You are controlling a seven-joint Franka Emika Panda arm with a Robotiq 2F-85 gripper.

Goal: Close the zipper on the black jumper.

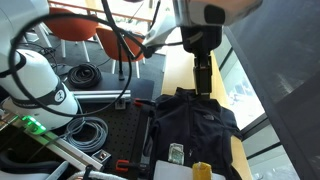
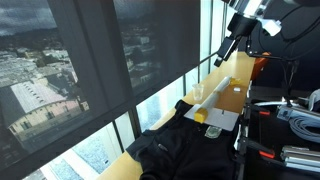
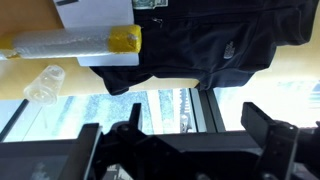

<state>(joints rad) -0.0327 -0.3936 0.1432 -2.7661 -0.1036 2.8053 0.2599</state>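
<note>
The black jumper [image 1: 190,122] lies spread on a wooden table and shows in both exterior views [image 2: 185,145]. In the wrist view it fills the top [image 3: 215,45]. Its zipper pull shows near the top of the wrist view. My gripper [image 1: 203,82] hangs in the air above the jumper, well clear of the fabric [image 2: 228,48]. In the wrist view its two fingers [image 3: 180,140] stand wide apart with nothing between them.
A white sheet [image 3: 95,15], a clear tube with a yellow end [image 3: 75,41] and a clear cup [image 3: 45,83] lie beside the jumper. Coiled black cables [image 1: 85,130] lie on a dark bench next to the table. Windows [image 2: 90,70] run along the table's edge.
</note>
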